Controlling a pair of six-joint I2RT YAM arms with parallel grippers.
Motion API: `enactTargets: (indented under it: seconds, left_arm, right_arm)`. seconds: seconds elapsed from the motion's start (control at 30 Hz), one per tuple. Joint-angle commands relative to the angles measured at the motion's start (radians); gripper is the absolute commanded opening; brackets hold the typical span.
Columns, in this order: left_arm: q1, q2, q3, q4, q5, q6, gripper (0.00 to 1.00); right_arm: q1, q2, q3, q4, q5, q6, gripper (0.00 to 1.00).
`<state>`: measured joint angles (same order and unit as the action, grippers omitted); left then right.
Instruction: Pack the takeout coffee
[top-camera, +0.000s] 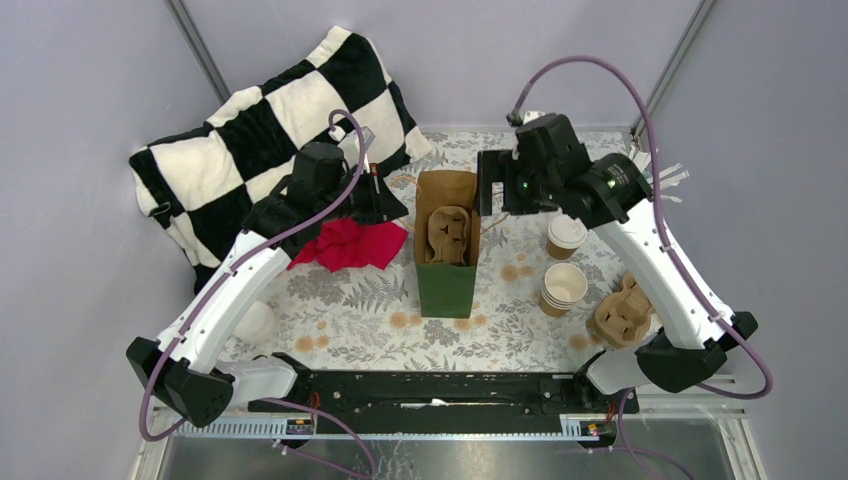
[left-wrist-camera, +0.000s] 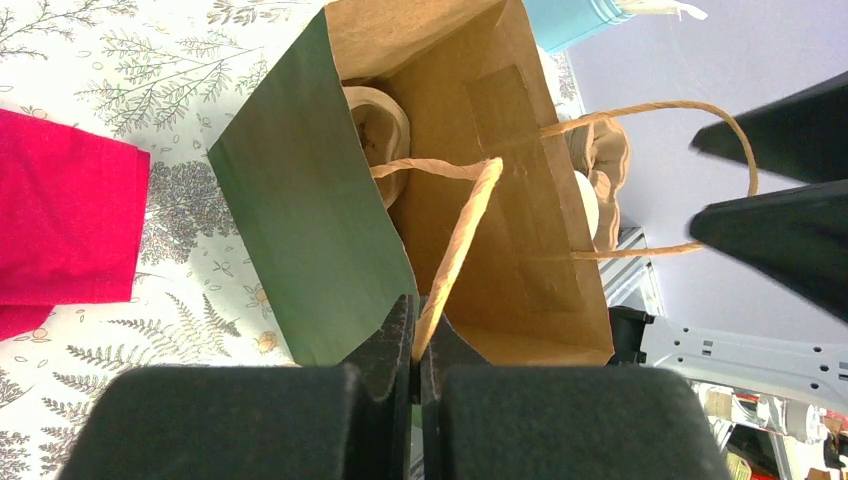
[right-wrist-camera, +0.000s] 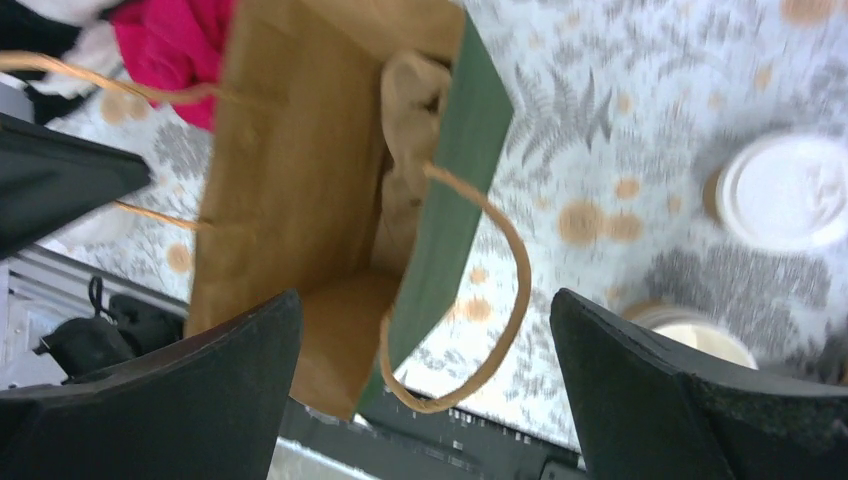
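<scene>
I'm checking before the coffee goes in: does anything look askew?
The cup carrier in the green paper bag seems to stand on edge against one wall rather than lying flat. The lidded takeout coffee stands upright outside the bag; nothing looks spilled.

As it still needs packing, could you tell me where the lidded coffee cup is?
In the top view, the lidded coffee cup stands right of the green paper bag, just beyond the stack of lidless cups.
</scene>
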<state>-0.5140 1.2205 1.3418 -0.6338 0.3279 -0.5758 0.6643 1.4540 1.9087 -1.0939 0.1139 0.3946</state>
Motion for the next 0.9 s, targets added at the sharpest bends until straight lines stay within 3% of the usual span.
enactTargets:
  seconds: [0.0, 0.1, 0.13, 0.2, 0.3, 0.67, 0.77, 0.87]
  left_arm:
    - [0.003, 0.008, 0.037, 0.029, 0.008, 0.003, 0.0]
    - [0.003, 0.007, 0.044, 0.026, 0.007, 0.001, 0.0]
    - [0.003, 0.008, 0.05, 0.027, 0.009, 0.001, 0.0]
    - [0.003, 0.013, 0.075, 0.023, 0.013, 0.001, 0.0]
    - [0.003, 0.034, 0.16, 0.0, 0.009, -0.005, 0.0]
    - [0.005, 0.122, 0.528, -0.12, 0.0, -0.007, 0.0]
    - [0.005, 0.136, 0.578, -0.142, 0.001, -0.024, 0.0]
    - [0.005, 0.129, 0.55, -0.142, -0.007, -0.038, 0.0]
  right_arm:
    - [-0.003, -0.043, -0.118, -0.011, -0.021, 0.145, 0.95]
    - [-0.003, -0.065, -0.168, 0.125, -0.071, 0.161, 0.75]
    - [-0.003, -0.07, -0.17, 0.16, -0.084, 0.156, 0.63]
    - [-0.003, -0.072, -0.146, 0.205, -0.083, 0.151, 0.26]
    - [-0.003, -0.078, -0.093, 0.268, -0.111, 0.117, 0.0]
    - [-0.003, -0.034, 0.131, 0.265, -0.188, 0.184, 0.0]
    - [-0.002, -0.016, 0.196, 0.239, -0.195, 0.205, 0.0]
    - [-0.003, -0.036, 0.15, 0.28, -0.207, 0.232, 0.0]
